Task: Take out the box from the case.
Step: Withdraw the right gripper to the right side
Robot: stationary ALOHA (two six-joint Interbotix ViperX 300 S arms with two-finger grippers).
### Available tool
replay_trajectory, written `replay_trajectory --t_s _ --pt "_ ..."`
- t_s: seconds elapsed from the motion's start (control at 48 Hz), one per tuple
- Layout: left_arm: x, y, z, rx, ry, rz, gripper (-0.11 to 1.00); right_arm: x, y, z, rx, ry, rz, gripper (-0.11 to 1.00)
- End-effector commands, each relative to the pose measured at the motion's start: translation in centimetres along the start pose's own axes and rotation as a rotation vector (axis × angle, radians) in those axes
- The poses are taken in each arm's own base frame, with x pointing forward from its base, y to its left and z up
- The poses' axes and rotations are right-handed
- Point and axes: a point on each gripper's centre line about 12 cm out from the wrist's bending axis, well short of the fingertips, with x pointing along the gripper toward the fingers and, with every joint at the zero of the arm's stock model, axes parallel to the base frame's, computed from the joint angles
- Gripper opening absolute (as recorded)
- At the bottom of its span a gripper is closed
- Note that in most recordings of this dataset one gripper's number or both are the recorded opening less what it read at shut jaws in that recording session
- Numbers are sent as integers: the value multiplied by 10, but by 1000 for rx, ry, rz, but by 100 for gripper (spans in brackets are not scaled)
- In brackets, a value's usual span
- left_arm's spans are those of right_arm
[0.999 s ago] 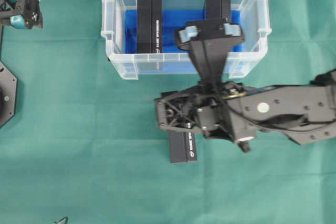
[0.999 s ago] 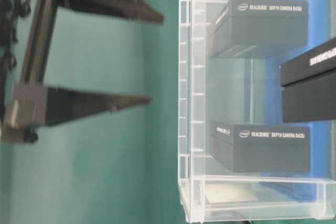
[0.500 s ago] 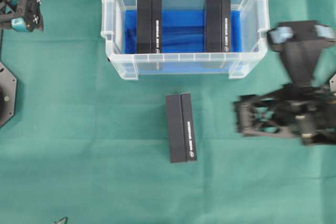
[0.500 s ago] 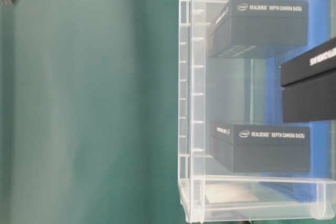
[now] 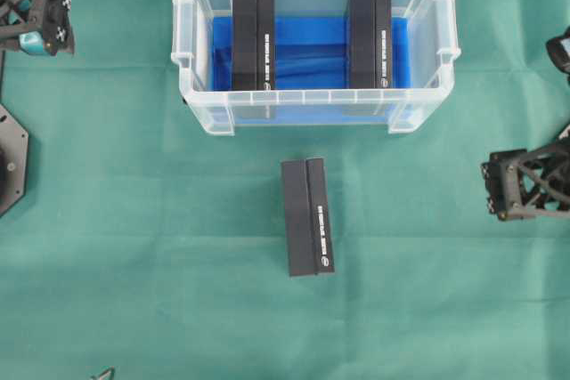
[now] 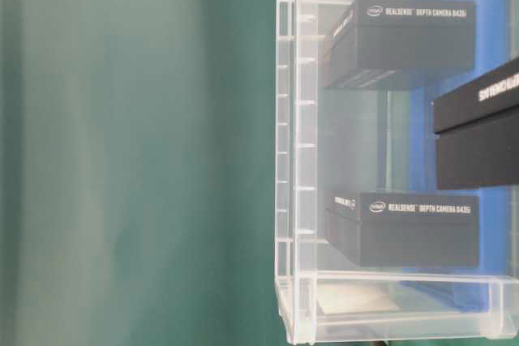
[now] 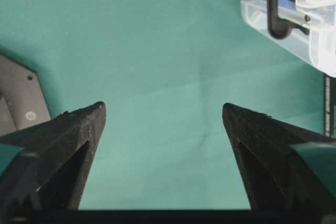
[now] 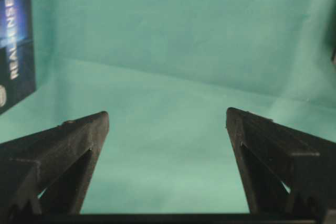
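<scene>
The case point(image 5: 312, 106), a clear tub with a blue lining point(image 5: 307, 46), stands at the top middle of the green cloth. Two black boxes stand on edge inside it, one on the left point(image 5: 253, 40) and one on the right point(image 5: 370, 37). A third black box point(image 5: 307, 217) lies on the cloth in front of the case. My left gripper point(image 7: 164, 109) is open over bare cloth at the far left, with the case's corner point(image 7: 310, 30) at its upper right. My right gripper point(image 8: 167, 114) is open and empty, with a box point(image 8: 16, 40) at its upper left.
The left arm point(image 5: 36, 15) sits at the top left corner and the right arm point(image 5: 527, 184) at the right edge. A dark base plate point(image 5: 11, 162) lies at the left edge. The table-level view shows the case wall point(image 6: 285, 151) and boxes point(image 6: 405, 228) behind it.
The right arm has drawn back from over the case's front edge to the right edge of the table, uncovering the box on the cloth. The left arm has not moved.
</scene>
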Motion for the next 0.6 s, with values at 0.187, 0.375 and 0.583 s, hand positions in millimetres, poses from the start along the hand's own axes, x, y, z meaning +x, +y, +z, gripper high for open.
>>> replay_trajectory --t_s 0.187,0.375,0.583 --pt "-3 -7 3 3 -9 -16 93 8 1 46 -13 -40 -6 92" --pt "-3 -7 4 3 -9 -16 93 15 -1 90 -15 -75 14 92" --pt "-4 -7 4 3 -11 -17 93 26 -5 129 -16 -113 10 92"
